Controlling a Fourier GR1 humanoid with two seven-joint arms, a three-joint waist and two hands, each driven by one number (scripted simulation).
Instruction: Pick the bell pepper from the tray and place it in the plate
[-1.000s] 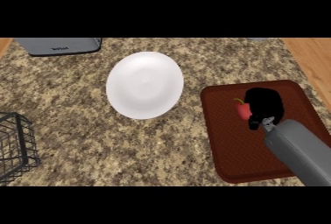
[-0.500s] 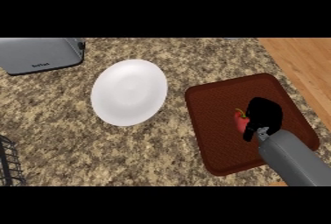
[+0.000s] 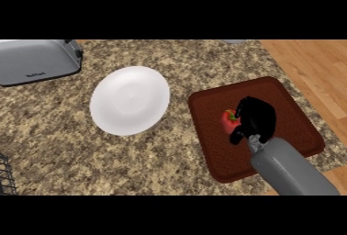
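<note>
A red bell pepper (image 3: 228, 120) with a green stem is held in my right hand just over the dark brown tray (image 3: 210, 151) at the right of the counter. My right hand (image 3: 256, 117) covers the pepper's right side, its fingers and thumb curled round it, so only the left part of the pepper shows. The white plate (image 3: 129, 100) lies on the counter to the left of the tray, with nothing on it. My left hand does not show in the head view.
A grey toaster (image 3: 37, 61) stands at the back left. A black wire rack (image 3: 6, 176) pokes in at the lower left edge. The counter's right edge (image 3: 308, 98) runs just past the tray, with wooden floor beyond.
The view has shifted, so the toaster shows more and the tray sits further left. My right hand has closed further round the pepper and is lifting it off the tray.
</note>
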